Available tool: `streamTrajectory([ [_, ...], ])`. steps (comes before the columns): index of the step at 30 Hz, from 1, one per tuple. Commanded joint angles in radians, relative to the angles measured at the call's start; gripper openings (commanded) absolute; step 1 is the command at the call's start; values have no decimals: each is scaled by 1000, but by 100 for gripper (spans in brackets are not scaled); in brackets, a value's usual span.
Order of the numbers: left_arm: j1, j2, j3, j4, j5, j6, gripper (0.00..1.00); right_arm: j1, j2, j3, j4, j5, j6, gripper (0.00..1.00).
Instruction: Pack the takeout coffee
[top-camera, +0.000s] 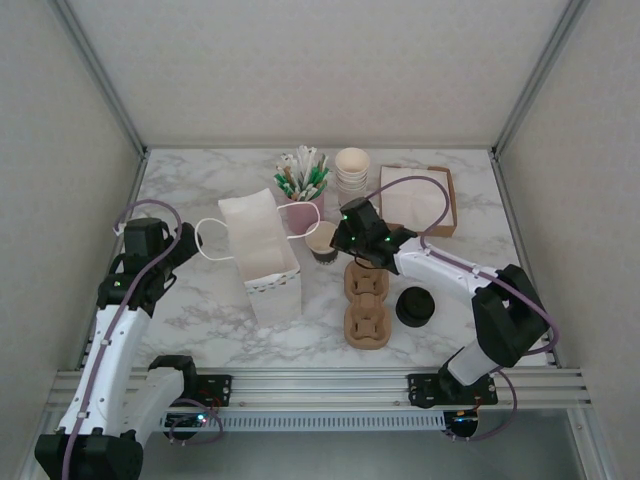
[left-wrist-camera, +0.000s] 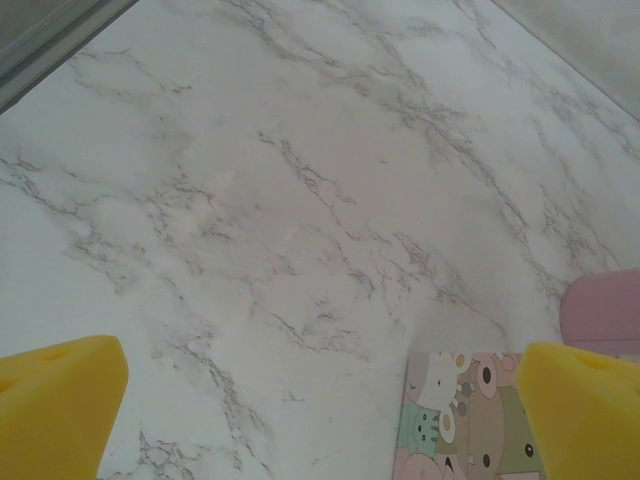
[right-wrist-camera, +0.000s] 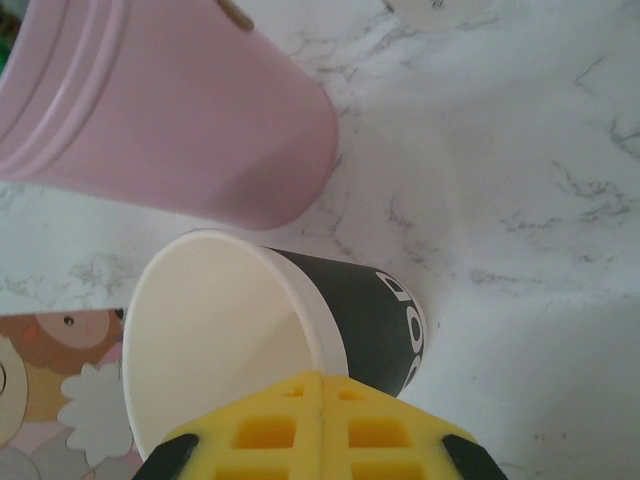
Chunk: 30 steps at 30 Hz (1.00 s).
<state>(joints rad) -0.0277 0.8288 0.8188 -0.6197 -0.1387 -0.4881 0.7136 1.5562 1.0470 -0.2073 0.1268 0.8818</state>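
Lidding stage, judged. The right gripper (right-wrist-camera: 322, 385), jaws closed together, sits at the rim of the lidless takeout coffee cup (right-wrist-camera: 235, 340) beside the pink cup (right-wrist-camera: 170, 110). The left gripper (left-wrist-camera: 320, 400) gapes wide. The next move probably calls for a black lid (top-camera: 415, 305).

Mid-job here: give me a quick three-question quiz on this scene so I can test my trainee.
1. True or false: the open cup at the right tool has a black lid on it.
2. Pick one. The left tool is: A) open and holding nothing; B) shut on the paper bag; C) carrying a lid.
3. Fill in: in the top view, the black lids lie to the ___ of the cup carrier.

Key: 1 false; 2 A; 3 right.
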Motion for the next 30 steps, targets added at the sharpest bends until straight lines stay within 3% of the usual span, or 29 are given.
streamTrajectory([
  [1, 11, -17, -10, 17, 21, 22, 100, -15, 8, -11, 45, -11, -8, 0],
  [5, 13, -17, -12, 20, 26, 22, 100, -29, 6, -18, 37, -11, -15, 3],
  [9, 13, -17, -13, 21, 30, 20, 100, -30, -3, -9, 14, 0, -27, 16],
  [14, 13, -17, -15, 19, 28, 20, 100, -35, 2, 11, -44, 16, -33, 21],
  [17, 14, -16, -15, 19, 27, 20, 100, -37, -5, 19, -63, 16, -46, 29],
  [27, 15, -20, -15, 17, 27, 21, 100, -40, -82, 81, -208, 55, -129, 35],
  [30, 15, -22, -15, 17, 33, 22, 100, -40, -160, 92, -245, 47, -197, 46],
])
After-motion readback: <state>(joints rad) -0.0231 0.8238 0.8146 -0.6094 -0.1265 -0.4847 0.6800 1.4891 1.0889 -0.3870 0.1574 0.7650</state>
